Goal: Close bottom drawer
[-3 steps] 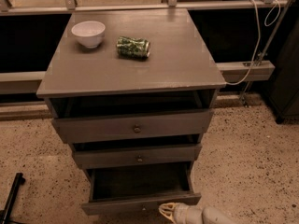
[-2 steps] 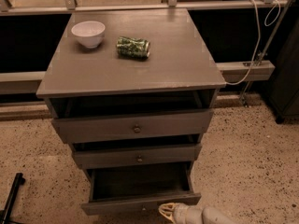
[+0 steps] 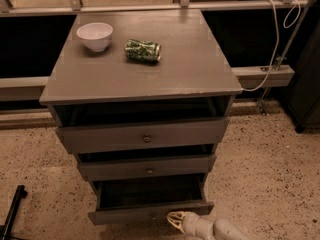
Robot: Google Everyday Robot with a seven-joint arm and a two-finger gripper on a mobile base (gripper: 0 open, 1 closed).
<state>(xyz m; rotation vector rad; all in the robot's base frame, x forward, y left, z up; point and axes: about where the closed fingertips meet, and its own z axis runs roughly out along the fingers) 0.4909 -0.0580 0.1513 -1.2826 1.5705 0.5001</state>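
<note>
Camera view, three drawers (image 3: 145,166), bottom drawer (image 3: 140,215) open, one gripper (image 3: 175,219) (grip unclear) at its front, one bowl (image 3: 94,35), one can (image 3: 143,50).

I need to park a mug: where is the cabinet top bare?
The top is bare right of the green can and along the whole front edge. The back-left corner is crowded by the white bowl and the can. The hand sits low, in front of the open bottom drawer.
</note>
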